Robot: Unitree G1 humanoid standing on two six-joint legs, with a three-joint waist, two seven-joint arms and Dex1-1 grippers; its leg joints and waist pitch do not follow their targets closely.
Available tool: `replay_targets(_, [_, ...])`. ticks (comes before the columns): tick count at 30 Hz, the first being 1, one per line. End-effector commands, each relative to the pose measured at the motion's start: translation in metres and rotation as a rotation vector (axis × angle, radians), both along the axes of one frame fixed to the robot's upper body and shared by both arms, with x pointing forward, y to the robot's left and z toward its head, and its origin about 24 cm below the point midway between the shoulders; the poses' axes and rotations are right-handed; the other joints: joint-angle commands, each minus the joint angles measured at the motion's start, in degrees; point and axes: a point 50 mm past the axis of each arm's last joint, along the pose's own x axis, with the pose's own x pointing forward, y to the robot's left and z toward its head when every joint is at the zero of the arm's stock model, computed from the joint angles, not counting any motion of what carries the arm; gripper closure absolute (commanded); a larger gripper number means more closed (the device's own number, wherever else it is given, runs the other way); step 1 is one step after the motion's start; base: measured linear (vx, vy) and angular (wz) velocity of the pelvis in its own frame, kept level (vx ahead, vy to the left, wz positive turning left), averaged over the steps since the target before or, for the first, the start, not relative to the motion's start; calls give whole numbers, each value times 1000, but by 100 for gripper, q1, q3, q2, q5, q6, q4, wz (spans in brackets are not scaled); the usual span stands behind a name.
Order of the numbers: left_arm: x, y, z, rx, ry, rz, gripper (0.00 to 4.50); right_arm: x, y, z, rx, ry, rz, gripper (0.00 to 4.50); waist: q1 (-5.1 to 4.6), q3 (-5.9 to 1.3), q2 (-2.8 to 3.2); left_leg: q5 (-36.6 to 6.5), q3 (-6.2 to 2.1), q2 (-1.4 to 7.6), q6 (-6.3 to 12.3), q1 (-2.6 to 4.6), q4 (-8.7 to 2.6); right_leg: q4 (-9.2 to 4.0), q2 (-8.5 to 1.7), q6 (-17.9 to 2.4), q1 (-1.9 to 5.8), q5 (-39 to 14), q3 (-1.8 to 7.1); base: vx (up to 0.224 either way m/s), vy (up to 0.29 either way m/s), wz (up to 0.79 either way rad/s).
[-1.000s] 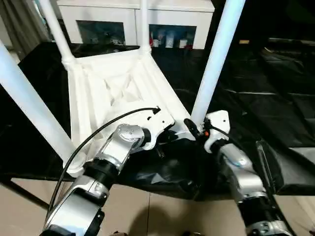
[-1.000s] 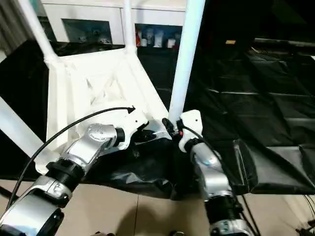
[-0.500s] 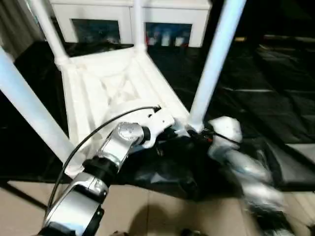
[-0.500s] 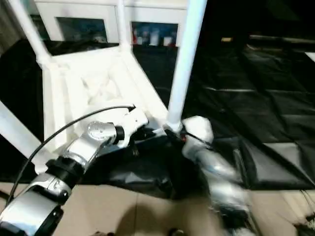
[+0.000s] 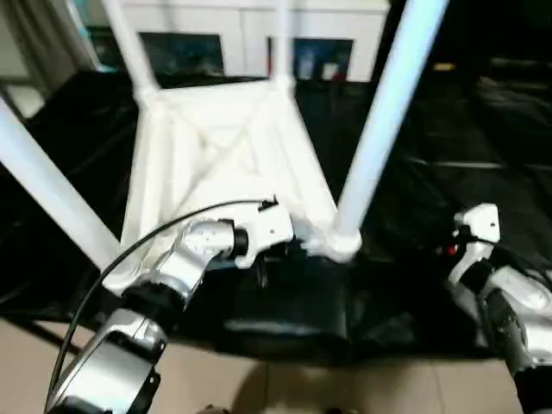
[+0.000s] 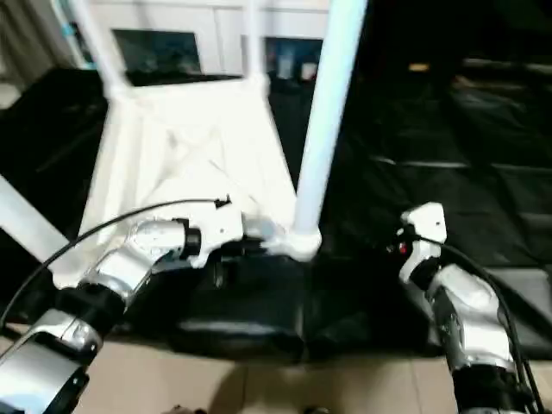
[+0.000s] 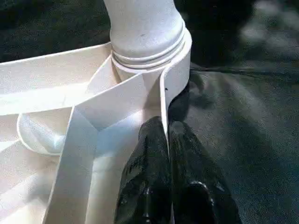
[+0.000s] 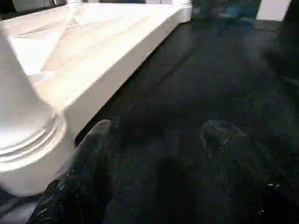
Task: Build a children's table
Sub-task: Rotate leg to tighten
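Note:
The children's table (image 5: 224, 155) lies upside down on black sheeting, its X-ribbed underside facing up. All its legs stand in the corner sockets; the near-right leg (image 5: 379, 112) rises from a socket (image 7: 149, 51) just ahead of my left gripper (image 7: 167, 140). That gripper is shut on the thin white rim (image 7: 164, 98) of the table top beside this socket. My right gripper (image 8: 159, 140) hangs open over the sheeting to the right of the same corner, touching nothing. Its left finger (image 8: 93, 154) is a short way from the socket.
A white cabinet (image 5: 250, 34) with glass doors stands behind the table. Crumpled black sheeting (image 5: 448, 155) covers the platform and hangs over its front edge. Tan floor (image 5: 259, 388) shows below that edge, under my forearms.
My right gripper has drawn away from the near-right leg's base, moving right. The left gripper has stayed on the rim. The camera has shifted.

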Motion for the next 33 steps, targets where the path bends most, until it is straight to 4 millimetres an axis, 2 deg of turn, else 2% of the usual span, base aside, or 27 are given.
replay_targets(1, [-20, -5, -26, 51, 109, -109, 450, 5, 0, 3, -10, -19, -24, 147, -23, -404, -173, -208, 13, 98, 920, 12, -231, -163, -167, -1659, 301, 388, 100, 0, 0, 0])
replay_targets(4, [-26, -5, -24, 31, 120, -166, 450, 8, -1, 2, -17, -35, -65, 147, -8, -397, -161, -307, 15, 114, 882, 10, -242, -172, -172, -1667, 294, 157, 90, 0, 0, 0])
replay_targets(7, [-32, -4, -23, 24, 140, -219, 450, 11, -2, 1, -19, -48, -97, 147, -8, -405, -176, -503, 33, 117, 743, 34, -252, -203, -172, -1630, 286, -215, 101, 0, 0, 0])
replay_targets(9, [-33, -4, -22, 26, 136, -236, 450, 12, -2, 2, -18, -53, -102, 147, 1, -400, -163, -542, 35, 121, 722, 26, -246, -195, -168, -1607, 284, -242, 105, 0, 0, 0])
replay_targets(10, [-34, -3, -23, 26, 136, -243, 450, 13, -2, 2, -18, -56, -106, 147, 0, -417, -200, -542, 35, 120, 715, 16, -242, -190, -172, -1586, 299, -257, 102, 0, 0, 0])
replay_targets(16, [-28, 0, -23, 54, 93, -184, 450, 16, 1, 3, -16, -63, -104, 147, -7, -417, -199, -798, 14, 114, 569, -4, -237, -210, -189, -1388, 281, -785, 108, 0, 0, 0])
replay_targets(18, [-20, 5, -24, 89, 70, -112, 406, 19, 3, 3, -18, -73, -102, 137, -27, -417, -188, -912, 15, 102, 487, 20, -237, -237, -181, -1330, 258, -953, 108, 0, 0, 0])
replay_targets(22, [-17, 8, -21, 73, 71, -122, 379, 21, 4, 6, -16, -86, -104, 137, -64, -425, -205, -1000, -4, 92, 389, 0, -247, -253, -180, -1242, 270, -1172, 109, 0, 0, 0])
replay_targets(26, [-19, 11, -17, 24, 108, -139, 362, 22, 6, 6, -5, -99, -119, 137, -59, -445, -197, -887, 3, 88, 403, 1, -234, -226, -171, -1305, 271, -954, 112, 0, 0, 0])
replay_targets(27, [-19, 11, -17, 24, 108, -139, 337, 22, 6, 6, -5, -99, -119, 137, -57, -455, -211, -810, 6, 82, 436, -6, -221, -205, -166, -1351, 280, -781, 111, 0, 0, 0])
replay_targets(29, [-19, 11, -13, -3, 104, -150, 324, 21, 8, 6, 14, -108, -125, 137, -58, -469, -206, -702, -1, 78, 478, -23, -210, -175, -165, -1395, 299, -574, 108, 0, 0, 0])
replay_targets(31, [-19, 13, -9, -21, 93, -155, 305, 21, 11, 6, 28, -118, -128, 137, -48, -525, -183, -347, 9, 79, 654, -21, -157, -80, -139, -1572, 305, 168, 100, 0, 0, 0])
replay_targets(32, [-18, 14, -7, -34, 86, -149, 305, 20, 12, 6, 37, -120, -136, 137, -39, -531, -185, -219, 14, 82, 742, -33, -134, -50, -125, -1641, 299, 455, 95, 0, 0, 0])
replay_targets(33, [-14, 17, 3, -92, 62, -118, 285, 19, 12, 6, 43, -127, -165, 137, -22, -527, -162, -186, 18, 83, 789, -34, -123, -37, -128, -1681, 293, 547, 89, 0, 0, 0])
